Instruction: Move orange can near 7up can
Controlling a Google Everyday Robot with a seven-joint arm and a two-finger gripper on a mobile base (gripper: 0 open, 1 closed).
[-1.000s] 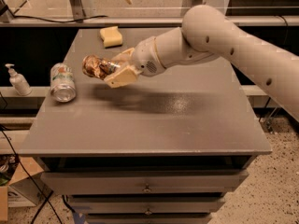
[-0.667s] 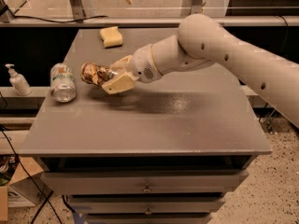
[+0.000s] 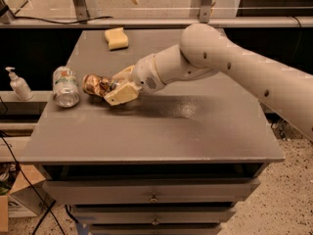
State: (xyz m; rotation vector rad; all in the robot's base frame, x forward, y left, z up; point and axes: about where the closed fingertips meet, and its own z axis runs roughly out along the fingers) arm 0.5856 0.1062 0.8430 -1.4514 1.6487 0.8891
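Observation:
The orange can, brownish-orange and mottled, lies on its side between my fingers at the left of the grey table. My gripper is opening around it, low over the tabletop. The 7up can, white and green with silver ends, lies on its side near the table's left edge, just left of the orange can with a small gap between them. My white arm reaches in from the right.
A yellow sponge lies at the back of the table. A white pump bottle stands on a lower shelf off the left edge. Drawers sit below the front edge.
My gripper has carried the orange can leftward and a little lower, closer to the 7up can. The 7up can has not moved.

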